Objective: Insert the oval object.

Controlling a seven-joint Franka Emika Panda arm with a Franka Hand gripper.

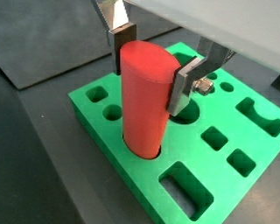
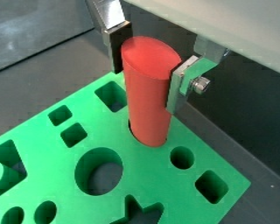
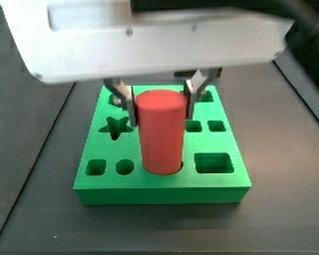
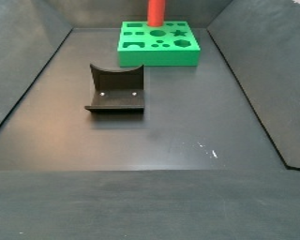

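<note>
Tool (image 1: 150, 68) flanks oval object (image 1: 145, 101) seated in green block (image 1: 113, 118).

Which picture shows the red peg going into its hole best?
A wrist view: the oval object enters the green block, with the gripper around its top. A side view matches; the far one shows only a stub.

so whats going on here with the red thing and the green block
A Franka arm's gripper sits over the green block, its fingers flanking the top of the red oval peg. The peg stands upright with its lower end already in one of the block's holes, most of it above the surface. Whether the pads press it or have just let go is unclear. In a side view, the dark fixture stands apart on the floor.
</note>
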